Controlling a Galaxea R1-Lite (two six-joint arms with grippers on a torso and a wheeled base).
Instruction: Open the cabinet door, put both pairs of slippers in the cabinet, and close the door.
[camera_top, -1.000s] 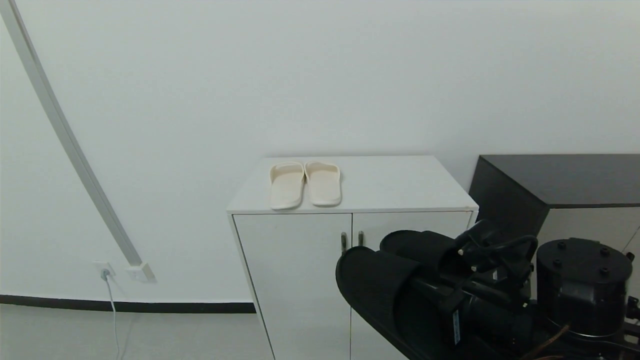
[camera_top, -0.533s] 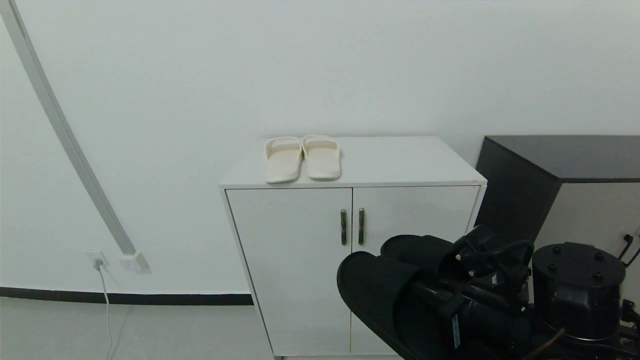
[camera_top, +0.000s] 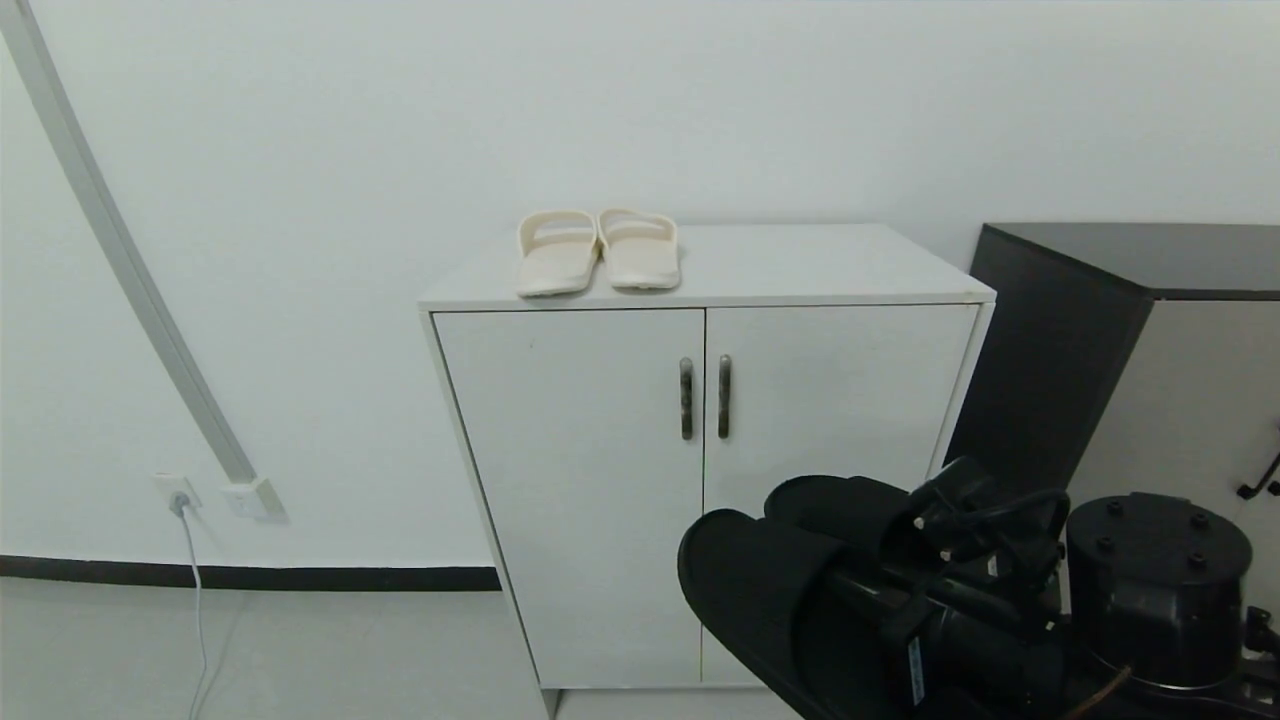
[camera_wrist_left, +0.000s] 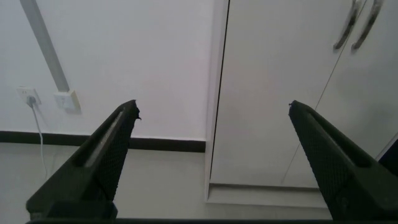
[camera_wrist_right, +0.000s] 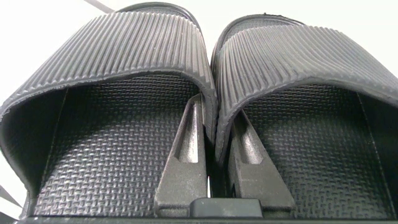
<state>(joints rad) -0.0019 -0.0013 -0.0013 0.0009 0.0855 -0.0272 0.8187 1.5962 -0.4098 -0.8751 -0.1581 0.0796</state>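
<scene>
With the cabinet (camera_top: 570, 450) shut, the left gripper (camera_wrist_left: 212, 107), jaws apart, should grasp the left door handle (camera_top: 686, 398) squarely, keeping the right gripper (camera_wrist_right: 216, 115), clamped on the black slippers (camera_top: 790, 560), clear.

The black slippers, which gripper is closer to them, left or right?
Right. The right gripper clamps the black slippers together, one finger inside each. The left gripper is open, facing the left door of the cabinet, apart from the slippers.

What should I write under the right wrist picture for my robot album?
The right pincer pinches a pair of black slippers together by their inner strap edges.
</scene>
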